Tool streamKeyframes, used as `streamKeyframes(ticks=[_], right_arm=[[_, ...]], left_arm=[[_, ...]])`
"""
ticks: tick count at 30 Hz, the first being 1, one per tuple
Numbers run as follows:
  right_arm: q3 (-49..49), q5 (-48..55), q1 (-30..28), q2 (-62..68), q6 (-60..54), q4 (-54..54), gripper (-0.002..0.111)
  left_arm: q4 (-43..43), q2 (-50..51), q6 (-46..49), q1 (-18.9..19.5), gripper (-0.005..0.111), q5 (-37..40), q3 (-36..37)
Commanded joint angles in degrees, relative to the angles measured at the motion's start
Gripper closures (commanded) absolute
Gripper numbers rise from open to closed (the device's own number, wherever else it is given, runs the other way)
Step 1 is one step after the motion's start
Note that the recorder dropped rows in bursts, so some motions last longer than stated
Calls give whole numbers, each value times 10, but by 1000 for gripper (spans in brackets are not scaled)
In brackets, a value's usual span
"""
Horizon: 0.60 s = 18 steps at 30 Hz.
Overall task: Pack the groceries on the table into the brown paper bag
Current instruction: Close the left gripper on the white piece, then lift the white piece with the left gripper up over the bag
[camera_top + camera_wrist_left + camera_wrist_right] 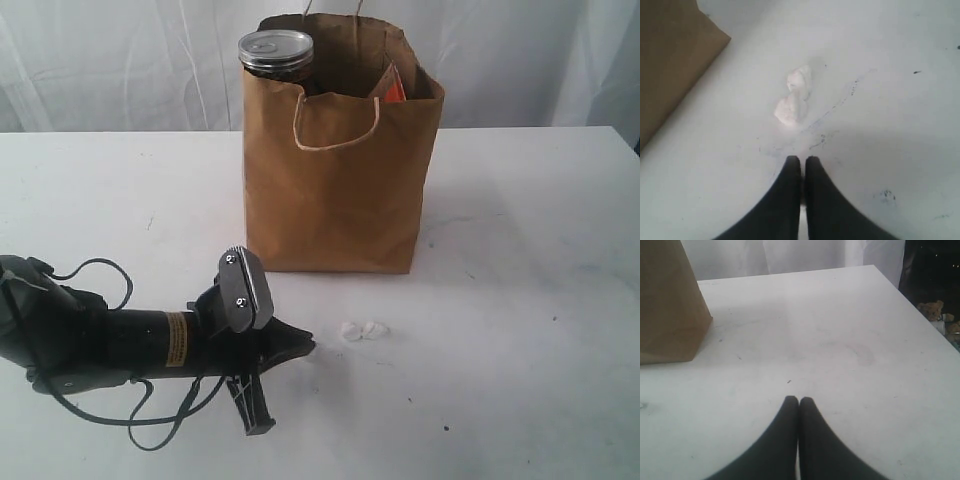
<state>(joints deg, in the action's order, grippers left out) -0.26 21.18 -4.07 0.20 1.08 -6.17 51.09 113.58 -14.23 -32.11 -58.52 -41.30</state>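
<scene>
The brown paper bag point(340, 170) stands upright at the middle back of the table point(520, 300). A dark silver-topped can point(276, 52) and an orange-labelled pouch point(392, 88) stick out of its top. Two small white lumps point(362, 329) point(794, 100) lie on the table in front of the bag. My left gripper point(308, 346) point(802, 159) lies low just left of the lumps, shut with nothing between its fingers, its tips a short way from them. My right gripper point(799, 400) is shut and empty over bare table, the bag point(667, 300) off to one side.
A white curtain point(120, 60) hangs behind the table. In the right wrist view the table's side edge point(910, 300) drops off to a dark area with small brown objects point(935, 310). Black cables point(150, 420) trail from the left arm.
</scene>
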Motion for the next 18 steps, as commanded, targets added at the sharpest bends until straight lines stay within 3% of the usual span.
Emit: streamKeyframes(ticks=[1,18], right_arm=[[3,-3,-5,-2,2,0,108],[3,-3,-5,-2,2,0,108]], left_arm=[[8,0,-31,0,107,1,-1],[10,-120,-45,0,107,-5,-1]])
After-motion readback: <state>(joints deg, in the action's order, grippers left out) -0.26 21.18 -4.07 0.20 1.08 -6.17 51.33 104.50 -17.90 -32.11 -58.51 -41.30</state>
